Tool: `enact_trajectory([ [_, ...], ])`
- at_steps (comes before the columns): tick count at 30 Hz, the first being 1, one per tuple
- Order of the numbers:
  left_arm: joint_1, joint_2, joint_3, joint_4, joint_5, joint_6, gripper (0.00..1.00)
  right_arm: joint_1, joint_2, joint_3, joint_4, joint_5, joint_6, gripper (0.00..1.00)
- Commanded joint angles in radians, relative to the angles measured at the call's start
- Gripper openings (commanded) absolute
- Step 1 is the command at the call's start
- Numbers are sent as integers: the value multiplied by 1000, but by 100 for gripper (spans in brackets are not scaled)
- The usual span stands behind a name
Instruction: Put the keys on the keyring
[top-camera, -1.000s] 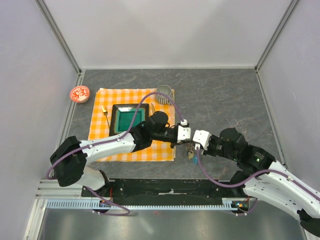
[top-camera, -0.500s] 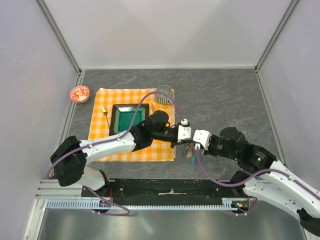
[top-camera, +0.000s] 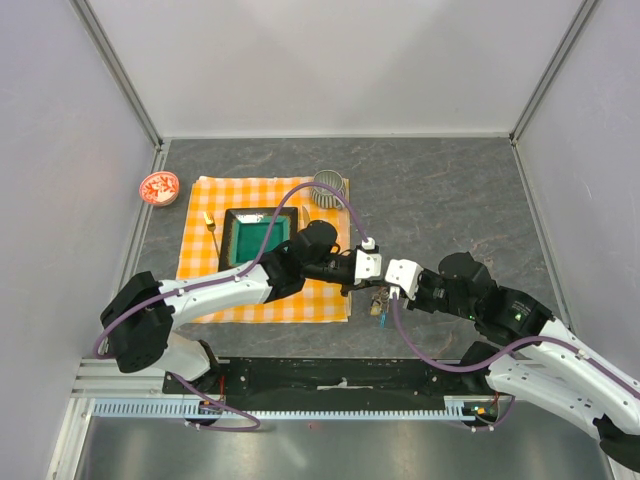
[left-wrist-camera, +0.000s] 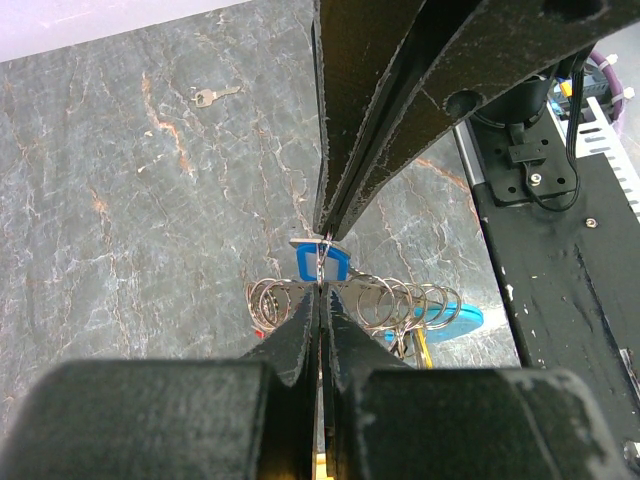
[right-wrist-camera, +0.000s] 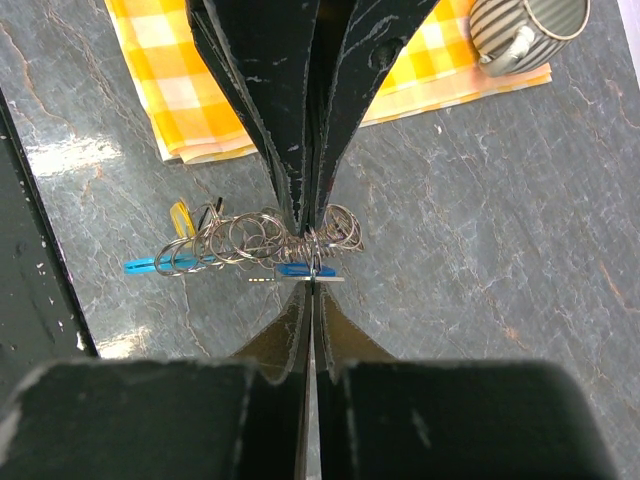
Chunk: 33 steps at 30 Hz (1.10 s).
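Keyring: coiled steel loops (thin wire) | left claw: pinching it | right claw: nipping blue-headed key

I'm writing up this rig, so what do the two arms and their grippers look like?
The left arm and right arm have white shells with black joints, each trailing a purple cable. The left gripper and right gripper have a white body and scuffed black fingers tapering to thin tips.

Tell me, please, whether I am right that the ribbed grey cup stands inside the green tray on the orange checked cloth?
Not quite: the top external view shows the ribbed grey cup standing outside the green tray, at the far right corner of the orange checked cloth.
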Motion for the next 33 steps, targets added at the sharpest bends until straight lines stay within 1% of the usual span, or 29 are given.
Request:
enact_trajectory([
  [1,-30,23,36,-7,-36,13,2,7,37,38,65,0,-23,5],
  [7,-30,35,46,-18,-16,15,2,7,50,46,83,4,-18,6],
  [16,-33,49,61,-47,-33,27,2,7,70,63,91,-18,-18,6],
  [33,-48,42,63,-38,-23,30,2,6,108,57,129,-49,2,6],
])
